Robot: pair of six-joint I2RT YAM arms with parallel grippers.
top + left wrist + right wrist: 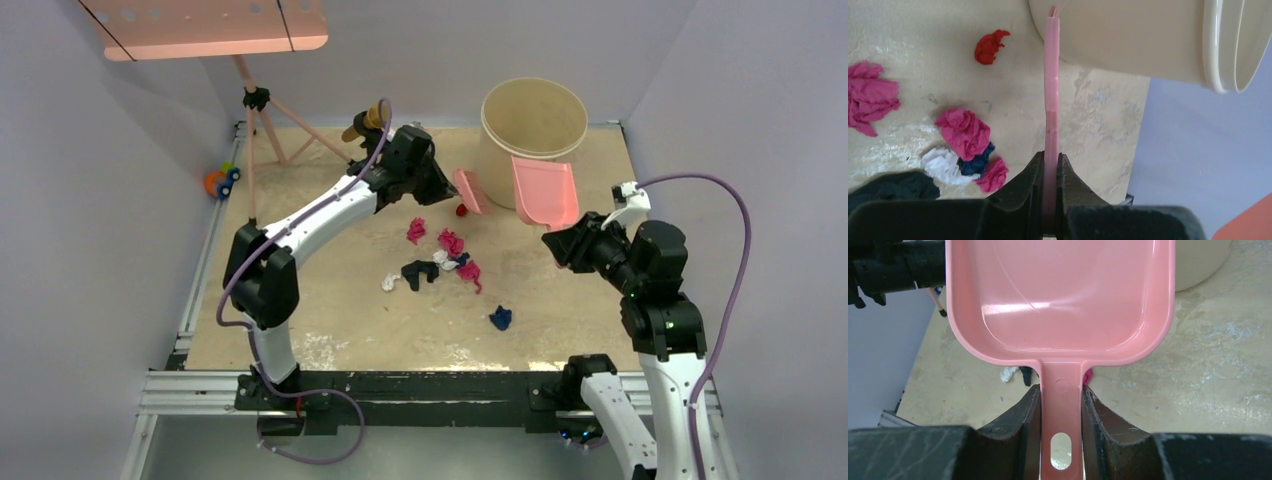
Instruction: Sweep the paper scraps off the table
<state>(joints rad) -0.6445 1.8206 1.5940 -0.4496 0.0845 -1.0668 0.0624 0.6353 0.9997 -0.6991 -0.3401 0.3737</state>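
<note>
Paper scraps (445, 262): lying loose in the middle of the table, most of them bunched together in pink, white, navy and a darker wad.
Red scrap (462, 210): sitting apart at the far side of the bunch, near the foot of the bucket; in the left wrist view (990, 46) it is lying just left of the paddle.
Blue scrap (500, 318): lying alone, nearer and to the right of the bunch.
Table (330, 330): carrying the scraps, the bucket and a stand.
Left gripper (440, 185): reaching far over the table, jaws clenching (1050, 170) the near end of the paddle.
Paddle (466, 190): thin, flat and pink, showing edge-on in the left wrist view (1051, 75), its far end pointing at the bucket wall; whether it is touching the wall I cannot tell.
Right gripper (565, 240): hanging over the right side of the table, jaws grasping (1060, 405) the dustpan handle from both sides.
Dustpan (545, 190): pink, sticking out toward the far side, its front edge sitting near the bucket; the pan (1063, 300) is showing nothing inside.
Bucket (533, 120): cream, standing upright at the far side, right of centre.
Stand (262, 130): pink legs standing at the far left corner.
Toy (220, 180): bright coloured, lying just off the left edge of the table.
</note>
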